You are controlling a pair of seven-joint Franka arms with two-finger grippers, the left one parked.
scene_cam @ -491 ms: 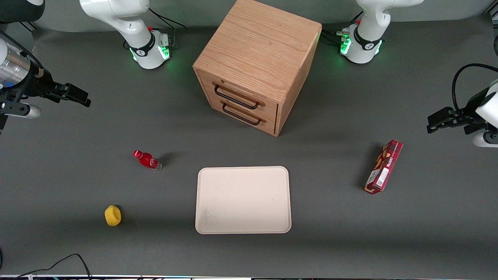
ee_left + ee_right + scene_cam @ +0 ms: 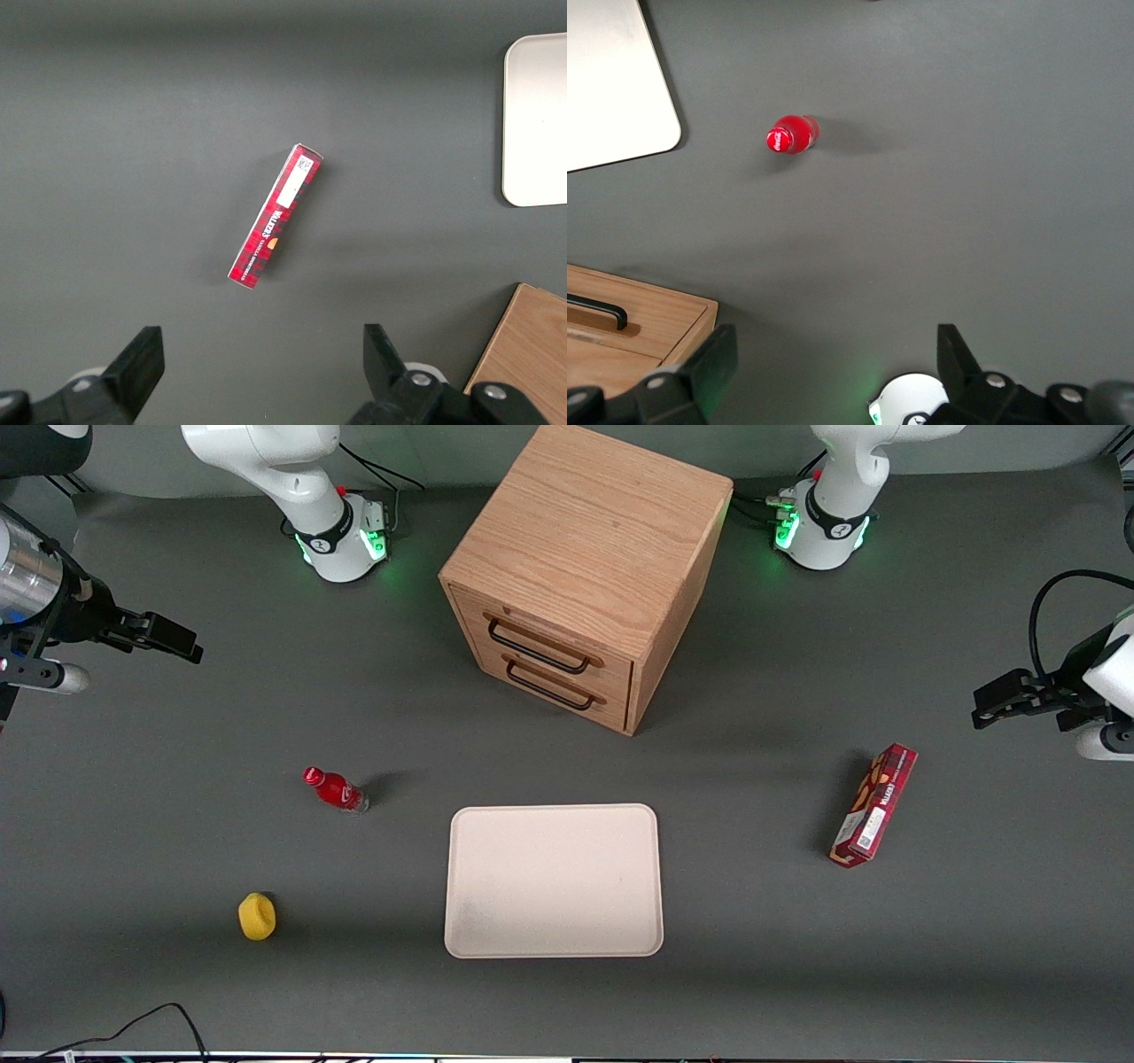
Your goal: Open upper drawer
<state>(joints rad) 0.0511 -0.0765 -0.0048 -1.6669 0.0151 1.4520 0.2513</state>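
Observation:
The oak cabinet (image 2: 585, 540) stands at the middle of the table, far from the front camera. Its upper drawer (image 2: 567, 640) is shut, with its long black handle (image 2: 536, 646) across the light wood front. My gripper (image 2: 168, 640) hangs in the air toward the working arm's end of the table, well apart from the cabinet, open and empty. In the right wrist view the gripper (image 2: 837, 359) has its fingers (image 2: 718, 354) wide apart above bare table, and a corner of the cabinet (image 2: 656, 323) shows with one end of a black handle (image 2: 598, 312).
The lower drawer (image 2: 580, 693) is shut too. A red bottle (image 2: 335, 789) (image 2: 792, 135) stands nearer the camera than my gripper. A yellow object (image 2: 257, 916), a white tray (image 2: 554, 880) (image 2: 611, 80) and a red box (image 2: 874, 804) (image 2: 275, 217) lie on the table.
My gripper has shifted slightly away from the cabinet and a little farther from the front camera. Nothing else has moved.

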